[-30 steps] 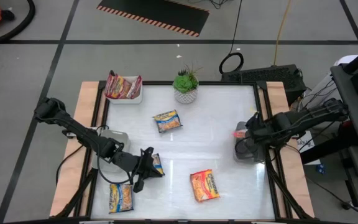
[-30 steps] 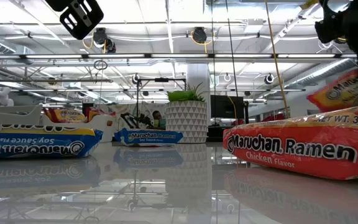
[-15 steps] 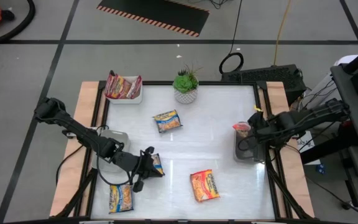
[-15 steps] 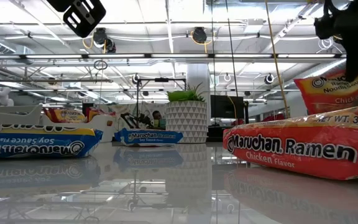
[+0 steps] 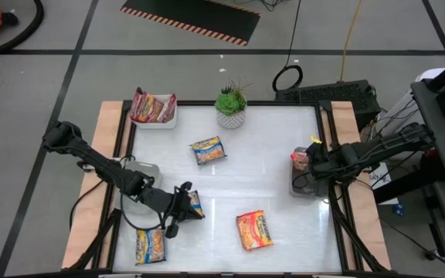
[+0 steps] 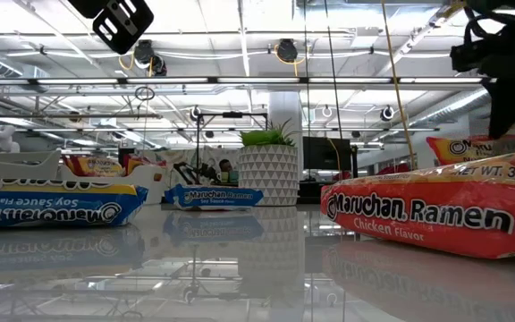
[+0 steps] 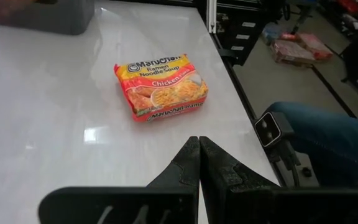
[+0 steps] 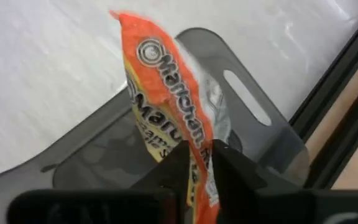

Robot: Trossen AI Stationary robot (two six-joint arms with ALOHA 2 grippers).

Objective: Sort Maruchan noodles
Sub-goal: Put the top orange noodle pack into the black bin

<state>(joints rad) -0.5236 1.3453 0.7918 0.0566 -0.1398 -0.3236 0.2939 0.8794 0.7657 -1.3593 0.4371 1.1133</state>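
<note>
Orange packet point(image 8: 166, 106) of Maruchan noodles stands on edge between the right gripper point(image 8: 194, 163) fingers, which sit narrowly parted around its lower end, over the grey tray point(image 8: 253, 134) at the table's right edge. Left gripper point(image 7: 199, 149) hovers near the front left, fingers pressed together and empty, beside a blue packet point(image 5: 195, 203). Another orange packet point(image 5: 255, 230) lies front centre, a blue packet point(image 5: 151, 246) at the front left, one point(image 5: 208, 150) mid-table, and red packets fill the white tray point(image 5: 166, 122) near the potted plant point(image 5: 231, 106)

A lab: ceiling trusses point(image 6: 240, 82), taped floor point(image 5: 191, 23), cables point(image 5: 288, 76).
</note>
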